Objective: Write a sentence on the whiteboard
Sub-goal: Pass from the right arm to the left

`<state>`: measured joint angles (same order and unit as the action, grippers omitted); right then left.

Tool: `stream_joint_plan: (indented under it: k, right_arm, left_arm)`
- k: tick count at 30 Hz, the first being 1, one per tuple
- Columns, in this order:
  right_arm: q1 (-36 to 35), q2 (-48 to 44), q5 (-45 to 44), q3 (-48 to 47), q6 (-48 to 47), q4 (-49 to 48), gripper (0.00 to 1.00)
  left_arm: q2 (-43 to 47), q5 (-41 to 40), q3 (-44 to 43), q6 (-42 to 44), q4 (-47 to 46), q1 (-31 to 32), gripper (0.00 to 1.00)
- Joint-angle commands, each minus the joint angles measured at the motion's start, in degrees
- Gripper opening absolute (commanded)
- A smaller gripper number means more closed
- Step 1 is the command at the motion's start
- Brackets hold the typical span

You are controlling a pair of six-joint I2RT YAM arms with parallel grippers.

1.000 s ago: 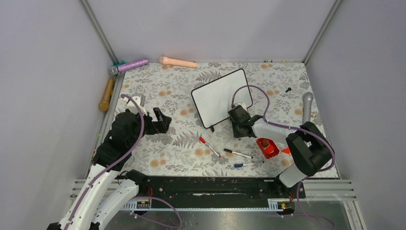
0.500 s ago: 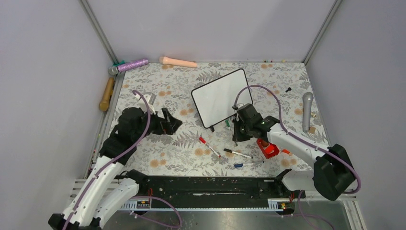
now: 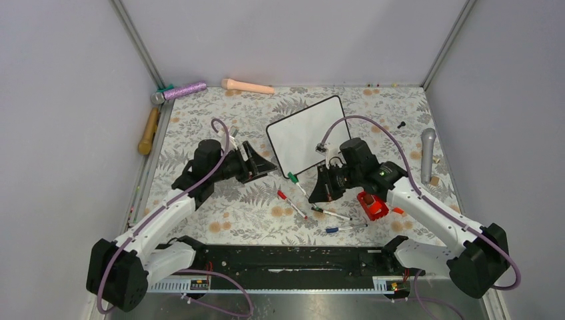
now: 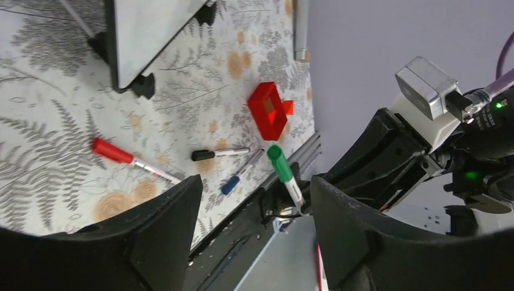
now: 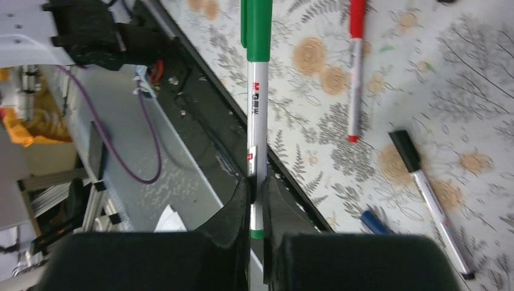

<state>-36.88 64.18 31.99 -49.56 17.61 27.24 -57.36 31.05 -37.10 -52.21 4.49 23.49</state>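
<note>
The whiteboard (image 3: 303, 135) stands tilted at the table's middle back, and its face is blank. No green sentence shows on it. It also shows in the left wrist view (image 4: 151, 30). My right gripper (image 3: 320, 191) is shut on a green marker (image 3: 298, 184), which is capped and held above the table in front of the board. The right wrist view shows the jaws (image 5: 257, 200) pinching the marker's barrel (image 5: 259, 91) near its tail. My left gripper (image 3: 264, 164) is open and empty, just left of the board's near corner. In its wrist view (image 4: 254, 188) it faces the green marker (image 4: 285, 176).
A red marker (image 3: 291, 203), a black marker (image 3: 331, 213) and a blue marker (image 3: 343, 228) lie near the front. A red tray (image 3: 372, 205) sits beside them. A grey microphone (image 3: 426, 153) lies at the right, and a purple microphone (image 3: 180, 90), a peach cylinder (image 3: 248, 86) and a wooden handle (image 3: 148, 131) at the back left.
My right gripper has raised the green marker and swung its cap to the left. My left arm has reached right, toward the board's near corner and the marker.
</note>
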Motion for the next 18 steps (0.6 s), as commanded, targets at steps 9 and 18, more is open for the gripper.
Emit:
stream_joint_plan:
  k: [9, 18]
  right_arm:
    - [-0.9, 4.6, 12.7, -8.1, 2.7, -8.0, 0.00]
    - [-1.1, 7.4, 13.3, -10.2, 3.8, -10.2, 0.00]
  left_arm:
    - [-3.3, 6.0, -1.1, -7.5, -10.6, 2.1, 0.56]
    - [-2.9, 6.5, -1.6, -7.6, -10.9, 2.1, 0.45]
